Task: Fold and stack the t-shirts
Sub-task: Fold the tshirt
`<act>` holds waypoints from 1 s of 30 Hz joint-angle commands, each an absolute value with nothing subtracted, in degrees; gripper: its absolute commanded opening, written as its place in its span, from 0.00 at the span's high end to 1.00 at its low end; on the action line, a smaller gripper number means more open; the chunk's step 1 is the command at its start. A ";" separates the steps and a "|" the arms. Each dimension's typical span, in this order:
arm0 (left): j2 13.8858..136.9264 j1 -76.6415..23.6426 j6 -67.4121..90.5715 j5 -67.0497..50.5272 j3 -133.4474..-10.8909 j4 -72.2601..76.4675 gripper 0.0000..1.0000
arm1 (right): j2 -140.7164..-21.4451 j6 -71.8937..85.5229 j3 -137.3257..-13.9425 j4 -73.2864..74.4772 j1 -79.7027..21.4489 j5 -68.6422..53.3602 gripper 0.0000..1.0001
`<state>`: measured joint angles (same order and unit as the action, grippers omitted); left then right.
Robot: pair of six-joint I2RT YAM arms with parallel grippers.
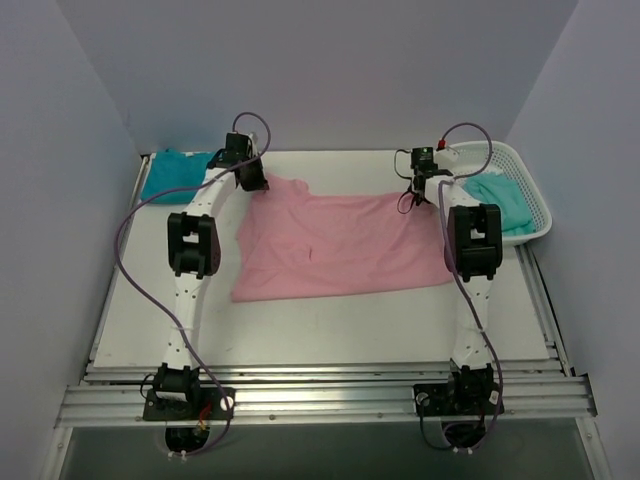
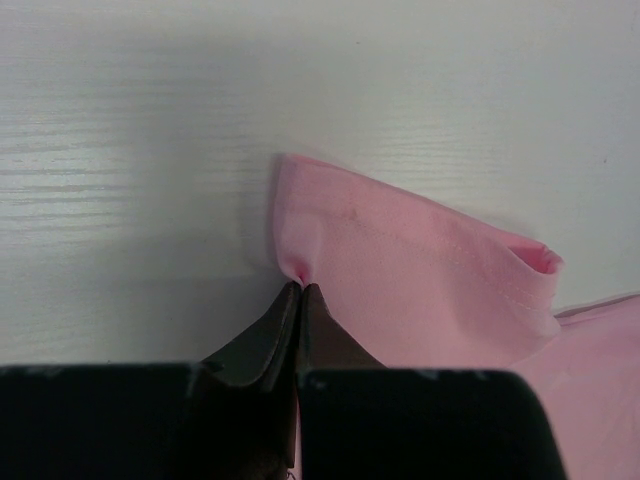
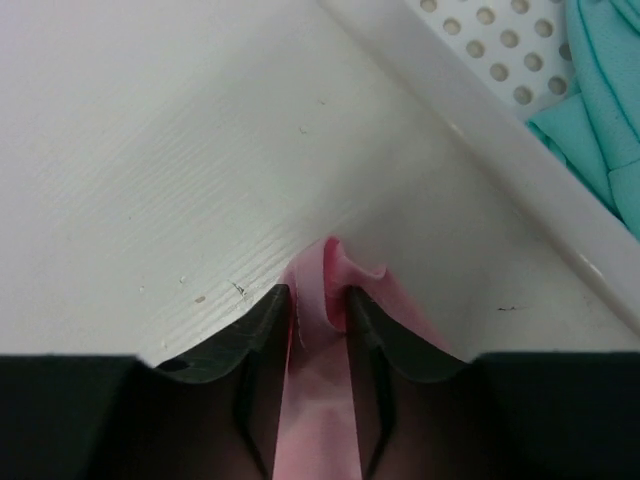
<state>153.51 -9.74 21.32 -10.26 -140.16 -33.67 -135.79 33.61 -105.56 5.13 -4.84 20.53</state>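
Gripping one far corner each, our left end effector (image 2: 300,288) and right end effector (image 3: 318,300) pinch the pink t-shirt (image 1: 340,245) spread on the table (image 1: 330,325) behind them, so we judge the first fold is starting and needs an even lift backward.

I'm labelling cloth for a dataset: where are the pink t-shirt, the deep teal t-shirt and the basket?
pink t-shirt (image 1: 340,245), top external view, middle of its body.
deep teal t-shirt (image 1: 172,175), top external view, its middle.
basket (image 1: 537,200), top external view, right wall.
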 commanded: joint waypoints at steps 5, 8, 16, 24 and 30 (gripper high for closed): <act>151.79 -9.14 19.60 -9.14 -138.87 -37.62 0.98 | -137.55 33.66 -108.10 6.33 -4.39 20.57 1.00; 151.44 -9.14 19.51 -9.14 -138.52 -37.18 0.98 | -137.72 33.75 -108.10 6.24 -4.39 20.57 1.00; 147.05 -9.14 19.34 -9.75 -132.38 -30.25 0.98 | -136.32 33.66 -107.49 6.15 -4.39 20.57 1.00; 144.06 -9.32 18.02 -10.81 -130.52 -27.16 0.98 | -131.31 32.78 -104.51 4.84 -4.75 19.95 1.00; 140.90 -9.58 17.75 -10.46 -127.80 -24.44 0.98 | -127.71 32.70 -102.13 4.13 -5.18 19.86 1.00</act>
